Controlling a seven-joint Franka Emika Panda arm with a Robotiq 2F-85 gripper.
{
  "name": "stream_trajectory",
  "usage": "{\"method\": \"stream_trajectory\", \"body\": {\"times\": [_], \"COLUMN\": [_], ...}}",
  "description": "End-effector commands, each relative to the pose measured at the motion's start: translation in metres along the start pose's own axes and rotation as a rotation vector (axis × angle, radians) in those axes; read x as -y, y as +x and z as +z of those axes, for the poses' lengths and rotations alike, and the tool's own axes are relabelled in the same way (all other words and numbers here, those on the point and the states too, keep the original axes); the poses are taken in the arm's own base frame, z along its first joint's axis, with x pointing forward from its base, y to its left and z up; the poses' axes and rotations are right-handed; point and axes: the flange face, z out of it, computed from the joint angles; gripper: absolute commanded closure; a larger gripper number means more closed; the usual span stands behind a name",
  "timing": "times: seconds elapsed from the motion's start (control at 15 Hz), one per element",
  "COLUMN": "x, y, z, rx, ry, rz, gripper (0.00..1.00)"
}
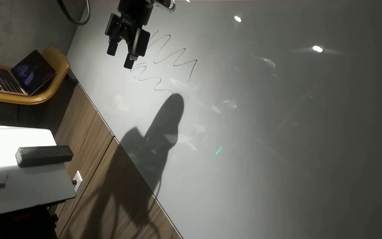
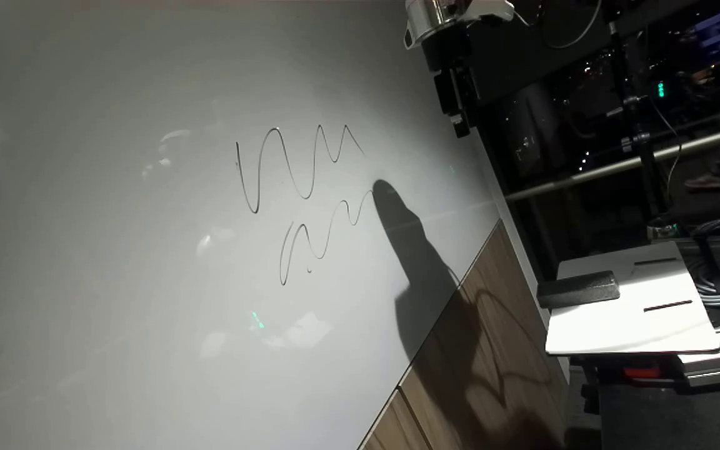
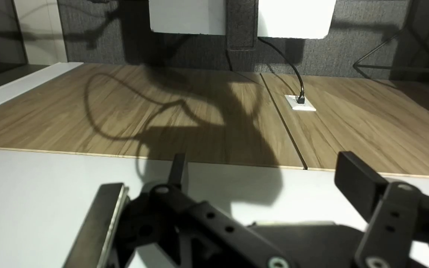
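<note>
Backed by a glossy pale-grey whiteboard wall (image 1: 293,149) bearing thin dark zigzag lines (image 2: 312,181), bordered beyond the black, jointed fingers (image 3: 358,186) by brown wood-grain panelling (image 3: 188,111). Shows those fingers spread wide, gripping nothing and apparently touching nothing; past the fingertips, throws a long dark shadow (image 2: 425,281) across board and panelling.

Look well beyond the fingertips, and lower, for a dark grey, oblong, straight-sided block (image 1: 44,156), lying flat on a small white-topped desk (image 2: 616,331). In both exterior views, pokes one end slightly past the desk's edge; in the wrist view, lines up with the gap between the fingers, far ahead.

Expect, judging by looks alone, light weight and a fairly stiff body, perhaps with a softer felt or foam face; cannot tell the material. Seems matt rather than slick, so probably not slippery, and hardly fragile. Best held across the two long sides, around mid-length, with one finger to each side. Avoid bearing down on the overhanging end, at risk of tipping.

Also see, beyond the fingertips, a white plastic socket plate (image 3: 305,107) with a black plug (image 3: 301,99) and, off to one side, an open laptop (image 1: 30,74) on a mustard-yellow moulded chair (image 1: 61,63).
</note>
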Motion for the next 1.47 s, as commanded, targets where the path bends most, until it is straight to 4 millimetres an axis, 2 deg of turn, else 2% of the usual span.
{"method": "stream_trajectory", "body": {"times": [0.0, 0.73, 0.87, 1.2, 1.4], "x": [0.000, 0.000, 0.003, 0.031, 0.047], "y": [0.000, 0.000, -0.005, -0.032, -0.051], "z": [-0.001, -0.001, 0.003, 0.032, 0.064], "rx": [0.001, 0.001, -0.014, 0.000, 0.020], "ry": [0.000, 0.000, 0.008, 0.015, 0.011], "rz": [0.000, 0.000, -0.008, -0.044, -0.065], "gripper": [0.00, 0.00, 0.00, 0.00, 0.00]}}
